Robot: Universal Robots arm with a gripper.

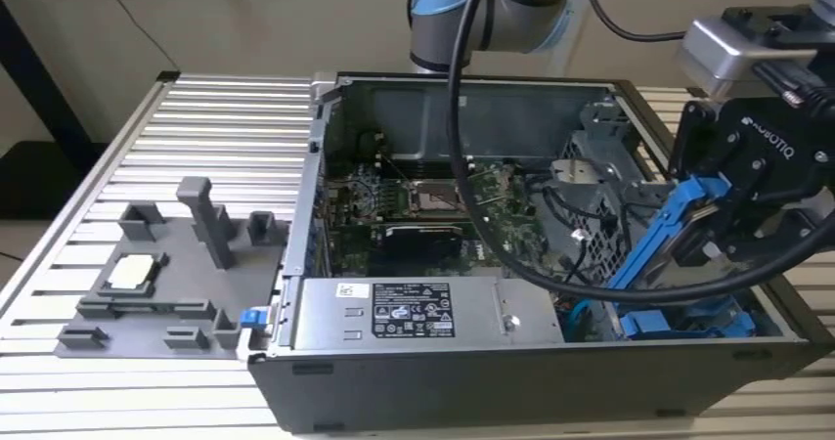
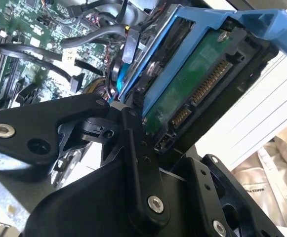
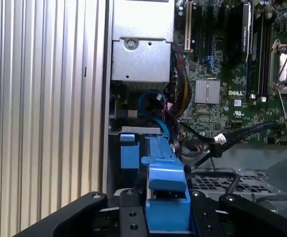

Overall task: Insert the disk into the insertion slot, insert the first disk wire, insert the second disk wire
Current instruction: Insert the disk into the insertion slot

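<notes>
step one is in hand: the jaws are clamped on the blue carrier frame of the disk [image 1: 668, 233], one finger on each side of it as both wrist views show, with the connector edge and green board facing the second wrist view. the disk hangs tilted, not level, over the open computer case [image 1: 522, 381] and is not yet seated. i take the insertion slot [image 1: 639, 303] to be the bay just under the jaws, beside the other blue-framed drive [image 1: 691, 325], though its mouth is hard to make out. this step calls for squaring the frame with that bay, clear of the black cable [image 1: 522, 254] looping close by. well away from the jaws, a grey fixture tray [image 1: 170, 264] sits on the ribbed metal surface [image 1: 209, 117]; a plain beige wall [image 1: 261, 20] stands behind.
</notes>
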